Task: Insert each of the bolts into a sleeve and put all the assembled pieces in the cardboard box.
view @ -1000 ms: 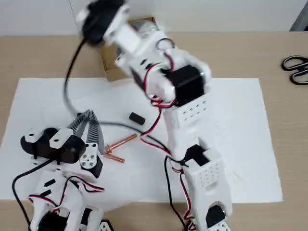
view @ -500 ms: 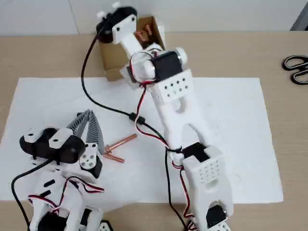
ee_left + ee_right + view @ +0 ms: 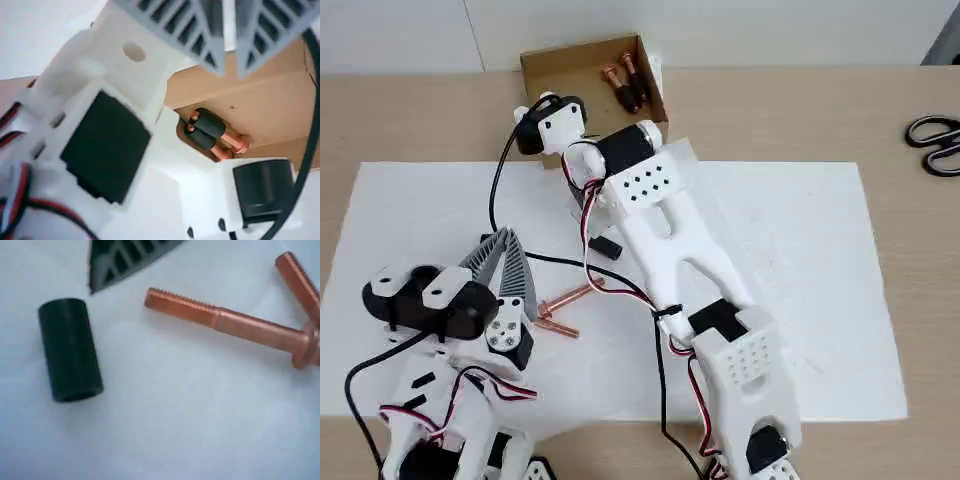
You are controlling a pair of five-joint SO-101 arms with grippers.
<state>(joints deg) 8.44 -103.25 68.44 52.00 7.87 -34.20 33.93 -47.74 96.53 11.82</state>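
Light wood tabletop (image 3: pixel 420 110). White sheet (image 3: pixel 800 260) covers centre and lower frame. Cardboard box (image 3: pixel 565 82) at top, left of centre, on bare wood. Scissors (image 3: pixel 935 145) at right edge, off the sheet. On the sheet, left of centre: two copper bolts (image 3: pixel 570 298) touching at their heads, one black sleeve (image 3: pixel 605 245) near them.

From my high view, the white right arm (image 3: pixel 655 225) covers part of the short black cylindrical sleeve (image 3: pixel 605 245), and the black-handled scissors (image 3: pixel 930 146) run off the edge. On the right wrist feed, both copper threaded bolts are cut by the frame. On the left wrist feed, that arm hides part of the brown cardboard box (image 3: pixel 270 105).
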